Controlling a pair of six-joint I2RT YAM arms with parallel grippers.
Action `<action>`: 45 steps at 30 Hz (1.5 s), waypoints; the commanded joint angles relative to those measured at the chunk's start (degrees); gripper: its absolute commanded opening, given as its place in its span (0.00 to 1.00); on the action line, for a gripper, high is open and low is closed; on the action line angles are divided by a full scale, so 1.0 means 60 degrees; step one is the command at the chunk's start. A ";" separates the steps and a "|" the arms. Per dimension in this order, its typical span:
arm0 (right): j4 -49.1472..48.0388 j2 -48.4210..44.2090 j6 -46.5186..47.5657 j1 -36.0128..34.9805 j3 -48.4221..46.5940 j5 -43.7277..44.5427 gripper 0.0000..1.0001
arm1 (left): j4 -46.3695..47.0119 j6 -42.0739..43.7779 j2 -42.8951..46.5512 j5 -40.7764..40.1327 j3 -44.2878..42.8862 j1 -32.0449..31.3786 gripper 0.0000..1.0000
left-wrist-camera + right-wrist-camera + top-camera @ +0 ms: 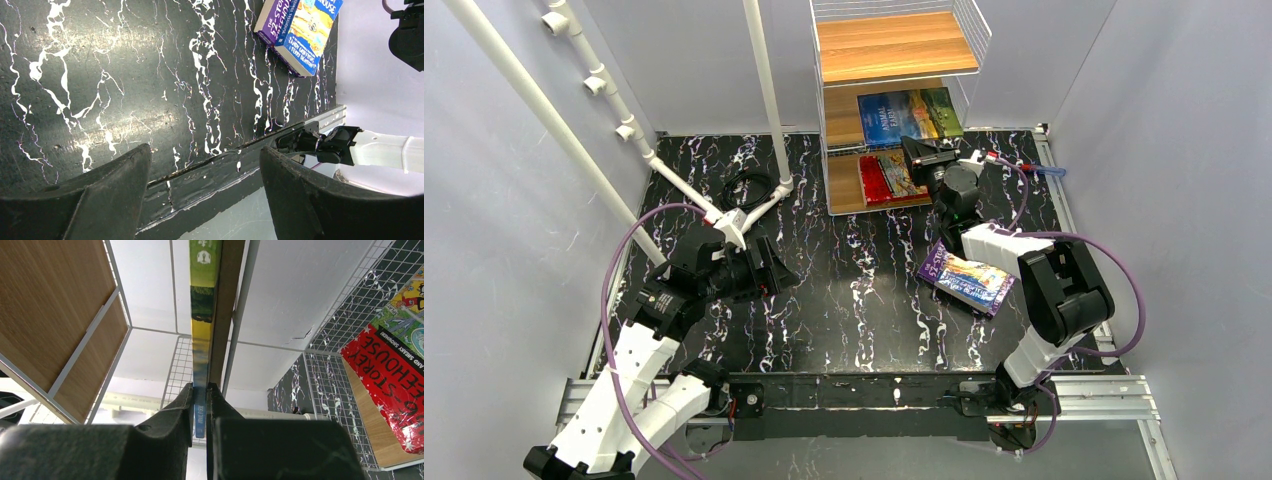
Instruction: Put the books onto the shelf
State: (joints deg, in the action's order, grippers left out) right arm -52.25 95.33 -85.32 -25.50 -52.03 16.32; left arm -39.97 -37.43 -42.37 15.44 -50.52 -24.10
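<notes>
Top external view: the shelf (894, 45) stands at the table's (844, 310) far edge, right of centre. We find the Animal Farm book (909, 115) flat on the middle board and the red book (886, 178) flat on the bottom board. The right arm reaches to the shelf front, w/ the right gripper (921, 152) at the near edge of the Animal Farm book. In the right wrist view we see the fingers (175, 410) pinched tight on that book's edge, the book edge-on w/ the wooden board just beside it. The red book also shows at lower right on its board. The other two books lie stacked near the table's right edge, approx. mid-depth. In the left wrist view we read the blue book (312, 30) on top of the purple book (272, 17). The left gripper (769, 268) hovers over the table's left half, well apart from all books. Its jaws are spread wide and hold nothing, w/ only bare table surface between them.
</notes>
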 commanded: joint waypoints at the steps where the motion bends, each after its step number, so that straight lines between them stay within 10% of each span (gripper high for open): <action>1: -0.0398 0.0029 0.0286 0.0058 -0.0505 -0.0123 0.07 | -0.0193 0.0187 -0.0007 -0.0050 -0.0252 0.0049 0.77; 34: 0.0083 0.0345 0.0252 0.0156 -0.1047 0.0142 0.01 | -0.0465 0.0423 0.0212 -0.0221 -0.0269 0.0061 0.77; 45: 0.0341 -0.0028 0.0038 0.0163 -0.0616 0.0295 0.65 | -0.0380 0.0366 0.0163 -0.0159 -0.0223 0.0056 0.77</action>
State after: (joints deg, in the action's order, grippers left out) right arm -51.18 97.17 -85.58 -24.84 -57.17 15.86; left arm -41.67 -35.94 -41.45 14.37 -50.52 -24.10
